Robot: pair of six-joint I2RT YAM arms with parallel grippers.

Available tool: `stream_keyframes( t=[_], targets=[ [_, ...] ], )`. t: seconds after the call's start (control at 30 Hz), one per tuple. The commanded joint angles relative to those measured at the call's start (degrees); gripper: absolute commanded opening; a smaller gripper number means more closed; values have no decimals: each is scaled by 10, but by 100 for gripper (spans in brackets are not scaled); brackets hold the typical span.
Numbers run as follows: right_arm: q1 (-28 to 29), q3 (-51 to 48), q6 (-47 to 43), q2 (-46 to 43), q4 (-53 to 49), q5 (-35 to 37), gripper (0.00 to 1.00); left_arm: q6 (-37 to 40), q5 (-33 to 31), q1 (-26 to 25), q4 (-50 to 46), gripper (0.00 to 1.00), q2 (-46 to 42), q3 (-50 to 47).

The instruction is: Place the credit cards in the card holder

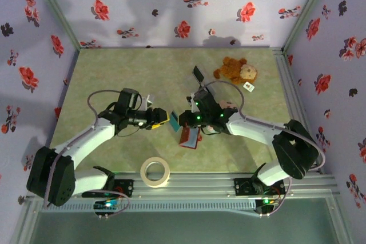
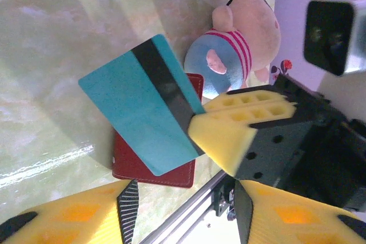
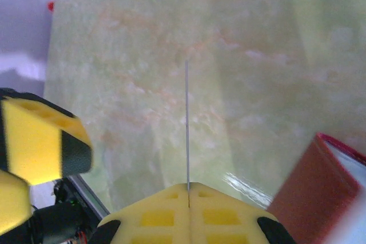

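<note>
The red card holder (image 1: 189, 136) lies on the table (image 1: 114, 72), just below the two pincers, which meet over the table's middle with both arms bent inward. The right pincer (image 3: 188, 187) is clamped tight on one end of a teal credit card (image 2: 143, 107) held in the air above the holder, while the left pincer (image 1: 162, 118) faces it partly open and empty. The step looks like pocketing this card, which calls for tipping its free edge down into a slot. Farther back, a small white card (image 1: 198, 74) sits by a teddy bear (image 1: 235, 71).
</note>
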Motion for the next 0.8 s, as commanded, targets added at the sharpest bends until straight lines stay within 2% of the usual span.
stream_keyframes(
  t=[0.0, 0.27, 0.33, 0.47, 0.63, 0.77],
  targets=[
    [-2, 15, -25, -62, -55, 30, 2, 10, 13, 5, -4, 50, -14, 4],
    [-53, -98, -11, -278, -176, 109, 0, 19, 16, 0, -8, 49, 2, 16],
    [-65, -115, -19, -307, -219, 106, 0, 23, 16, -2, -15, 49, 9, 23],
    [-68, -136, -15, -310, -261, 70, 0, 28, 16, -6, -8, 49, 29, 27],
    [-66, -148, -8, -298, -278, 67, 0, 24, 14, -14, 11, 49, 64, 19],
    [-66, -158, -8, -268, -255, 52, 0, 26, 14, -16, 13, 49, 84, 16]
  ],
)
